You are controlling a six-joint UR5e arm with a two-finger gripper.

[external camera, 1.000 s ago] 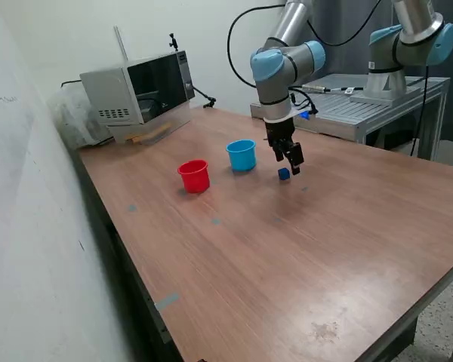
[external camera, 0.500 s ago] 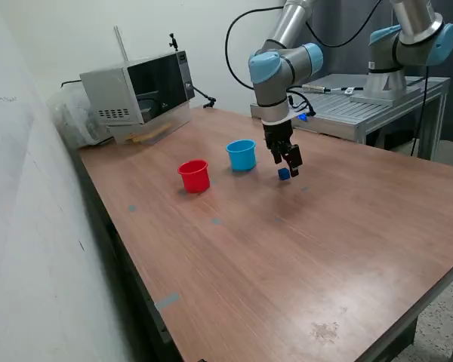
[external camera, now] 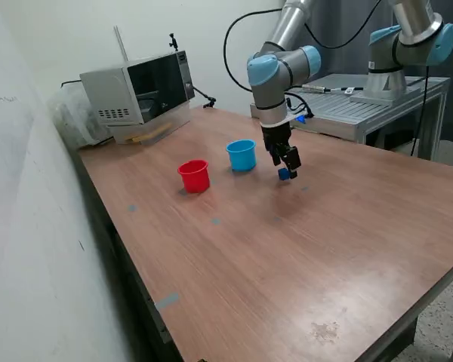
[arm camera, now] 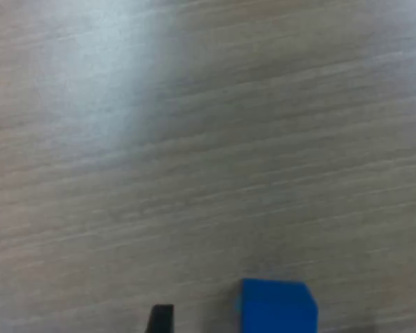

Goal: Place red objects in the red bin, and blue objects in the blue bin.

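One tiny dark blue cube sits on the wooden table, to the exterior view's right of the light-blue cup. The red cup stands further to the exterior view's left. My gripper is low over the cube and open. In the wrist view the cube lies between the two dark fingertips of the gripper, which stand well apart from it. No red cube and no second blue cube show in either view.
A microwave stands at the table's back corner on the exterior view's left. A second robot arm stands on a metal stand behind the table. A wall runs along the exterior view's left.
My gripper has shifted slightly to the exterior view's left and come lower, closer over the blue cube. The cups and the cube have not moved.
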